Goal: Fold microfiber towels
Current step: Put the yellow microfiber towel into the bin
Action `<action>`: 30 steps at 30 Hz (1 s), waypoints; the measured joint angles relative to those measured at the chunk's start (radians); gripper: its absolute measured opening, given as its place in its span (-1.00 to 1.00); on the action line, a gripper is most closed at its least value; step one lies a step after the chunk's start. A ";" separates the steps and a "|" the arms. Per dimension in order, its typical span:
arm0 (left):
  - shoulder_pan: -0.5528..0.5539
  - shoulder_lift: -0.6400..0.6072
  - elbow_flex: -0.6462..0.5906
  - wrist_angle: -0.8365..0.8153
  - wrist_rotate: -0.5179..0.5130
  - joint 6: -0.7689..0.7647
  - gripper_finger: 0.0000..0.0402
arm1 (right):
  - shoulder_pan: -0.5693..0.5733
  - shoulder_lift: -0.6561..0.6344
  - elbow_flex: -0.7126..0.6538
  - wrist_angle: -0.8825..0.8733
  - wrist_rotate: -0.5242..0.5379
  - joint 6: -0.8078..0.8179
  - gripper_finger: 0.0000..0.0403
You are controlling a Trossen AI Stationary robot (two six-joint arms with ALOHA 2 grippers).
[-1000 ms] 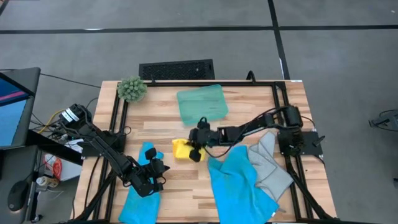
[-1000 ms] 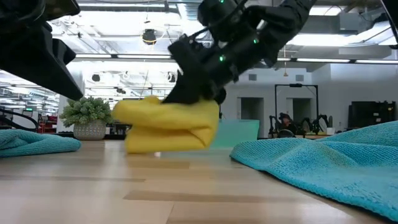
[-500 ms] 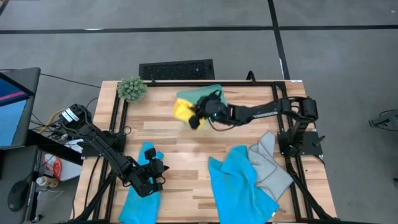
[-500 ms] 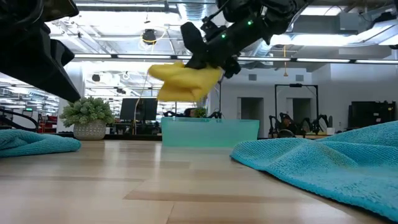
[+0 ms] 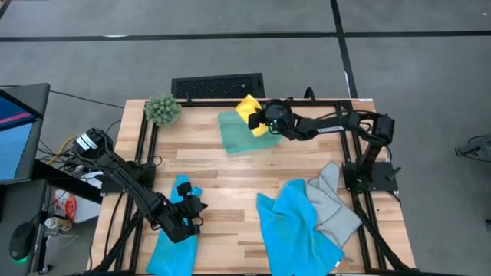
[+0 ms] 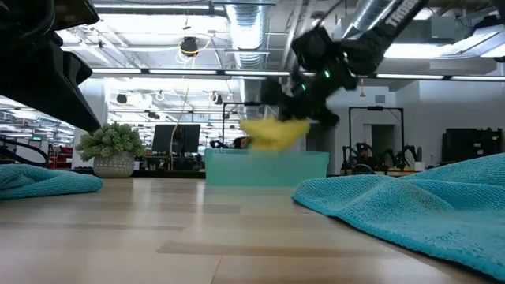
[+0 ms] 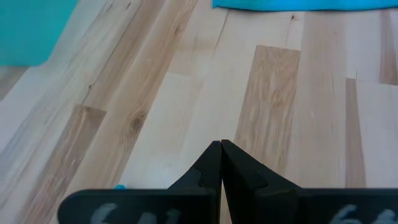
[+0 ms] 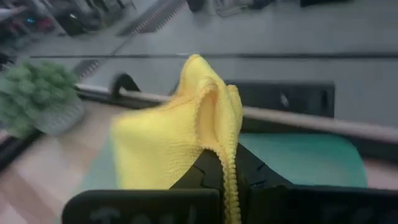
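Pale wood planks make up your tabletop [image 5: 230, 172], framed by black rails, with a grey floor all around it. Your right gripper [image 5: 265, 121] is clamped on the yellow towel [image 5: 250, 111], fingers pinched together over a fold of it, and holds it in the air above the teal tray [image 5: 242, 136] near the far edge of the table. From table height, you can see the yellow cloth [image 6: 274, 132] hanging just over the tray's rim [image 6: 267, 168], not resting in it. Your right wrist camera shows the towel [image 8: 180, 140] bunched and draped over the closed fingers.

Your left gripper [image 5: 184, 218] sits low near the front left corner, its fingers [image 7: 221, 171] pressed together with nothing between them, just beside 1 blue towel [image 5: 170, 241] lying crumpled at the front edge. A 2nd, larger blue towel [image 5: 295, 226] is spread toward the front right, overlapping a grey towel [image 5: 334, 207] beside it. A green plant ball [image 5: 162, 110] stands at the far left corner.
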 joint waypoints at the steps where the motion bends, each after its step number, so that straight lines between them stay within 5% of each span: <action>1: 0.000 0.000 0.000 0.001 -0.001 0.000 -1.00 | 0.002 0.008 -0.009 0.029 -0.001 0.016 -0.91; 11: 0.000 0.000 0.000 0.001 -0.025 -0.001 -1.00 | 0.029 0.092 -0.023 -0.024 0.056 0.080 -0.83; 18: 0.000 0.000 0.000 0.001 -0.020 -0.014 -1.00 | 0.031 0.072 -0.022 -0.096 0.064 -0.047 -0.72; 30: 0.000 0.000 0.000 0.010 -0.017 -0.018 -1.00 | 0.042 0.072 -0.015 -0.201 0.080 -0.104 -0.03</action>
